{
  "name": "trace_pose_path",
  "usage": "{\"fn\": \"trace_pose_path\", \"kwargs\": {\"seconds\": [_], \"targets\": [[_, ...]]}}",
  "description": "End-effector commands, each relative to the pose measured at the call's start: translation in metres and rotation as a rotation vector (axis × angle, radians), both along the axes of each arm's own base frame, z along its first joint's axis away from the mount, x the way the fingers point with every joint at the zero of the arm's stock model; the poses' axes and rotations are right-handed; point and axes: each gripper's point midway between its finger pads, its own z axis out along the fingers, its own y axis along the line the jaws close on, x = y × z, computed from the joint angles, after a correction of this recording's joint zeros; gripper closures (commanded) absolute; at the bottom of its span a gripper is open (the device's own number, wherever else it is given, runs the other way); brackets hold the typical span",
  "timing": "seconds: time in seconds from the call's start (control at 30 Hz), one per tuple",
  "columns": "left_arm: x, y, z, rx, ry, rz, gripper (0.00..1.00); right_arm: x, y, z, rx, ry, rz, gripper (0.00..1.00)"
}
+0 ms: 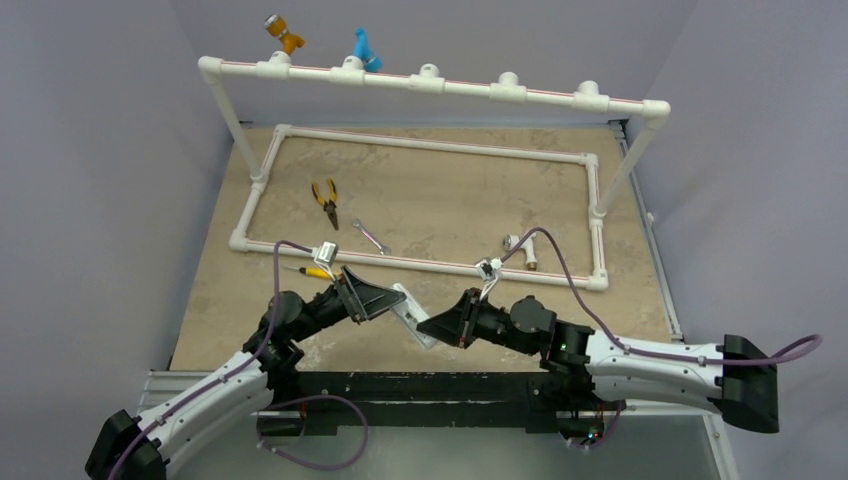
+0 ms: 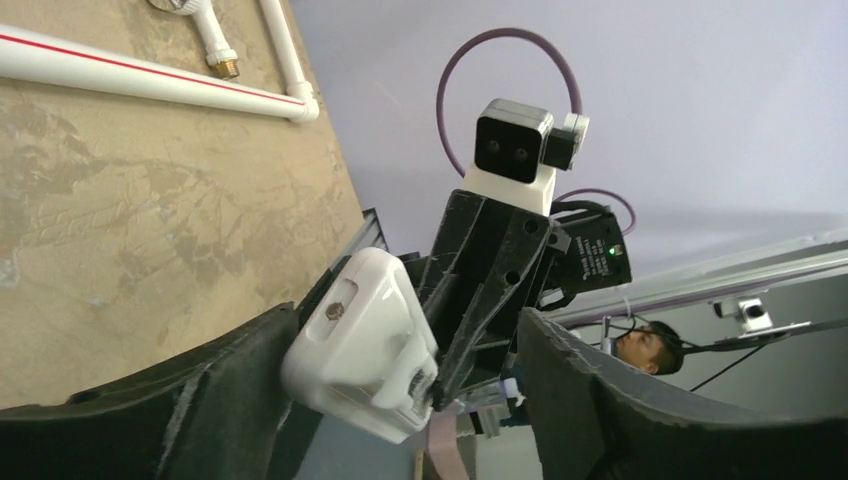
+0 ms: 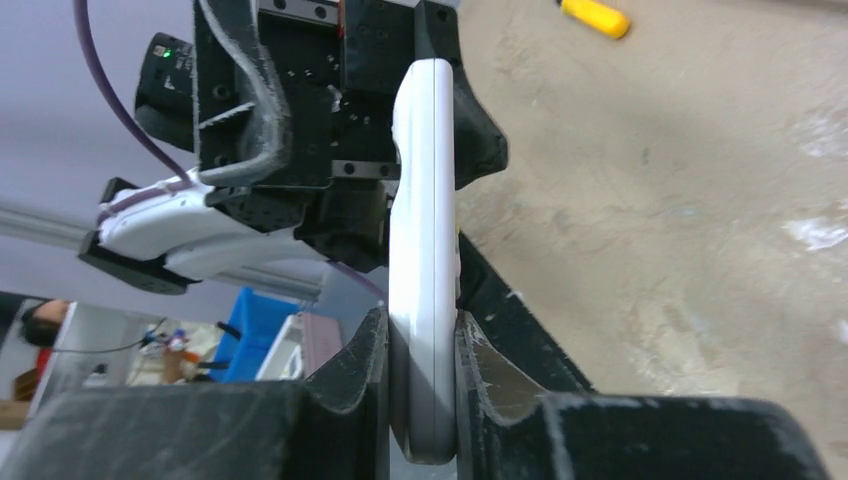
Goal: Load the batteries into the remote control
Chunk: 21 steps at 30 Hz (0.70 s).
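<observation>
While flat above the table (image 3: pixel 700 220), remote (image 3: pixel 424 230) firm in right claw (image 3: pixel 424 395), left claw (image 2: pixel 410 335) wide around its far end.

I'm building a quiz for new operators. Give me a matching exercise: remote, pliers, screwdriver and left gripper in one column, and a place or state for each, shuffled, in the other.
Things:
1 remote
2 pliers
3 screwdriver
4 left gripper

Places or states:
A inside the pipe frame
B jaws apart
C clamped in the right gripper
D just outside the frame's near pipe

Pairs: 1-C; 2-A; 3-D; 4-B
</observation>
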Motion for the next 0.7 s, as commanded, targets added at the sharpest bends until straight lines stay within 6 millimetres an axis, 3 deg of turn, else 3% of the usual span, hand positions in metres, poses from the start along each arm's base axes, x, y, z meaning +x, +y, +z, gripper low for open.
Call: {"fn": "trace_pose_path", "kwargs": {"seconds": [0.0, 0.13, 0.3, 0.47, 0.53, 0.67], "targets": [[-0.001, -0.001, 0.018, -0.025, -0.056, -0.006, 0.13, 0.014, -0.011, 0.015, -0.040, -0.087, -0.079, 1.00], [-0.001, -0.001, 0.016, -0.008, -0.045, -0.009, 0.01, 0.021, -0.025, 0.009, -0.127, -0.130, -0.121, 1.00], [-0.001, 0.002, 0.000, 0.080, -0.002, 0.005, 0.00, 0.034, -0.047, 0.007, -0.258, -0.223, -0.190, 1.00], [-0.004, 0.017, -0.018, 0.219, 0.015, 0.056, 0.00, 0.050, -0.070, -0.028, -0.554, -0.337, -0.206, 1.00], [-0.006, 0.027, -0.027, 0.289, 0.031, 0.082, 0.00, 0.051, -0.071, -0.045, -0.656, -0.369, -0.166, 1.00], [-0.009, 0.041, -0.027, 0.349, 0.018, 0.121, 0.00, 0.047, -0.062, -0.073, -0.805, -0.457, -0.100, 1.00]]}}
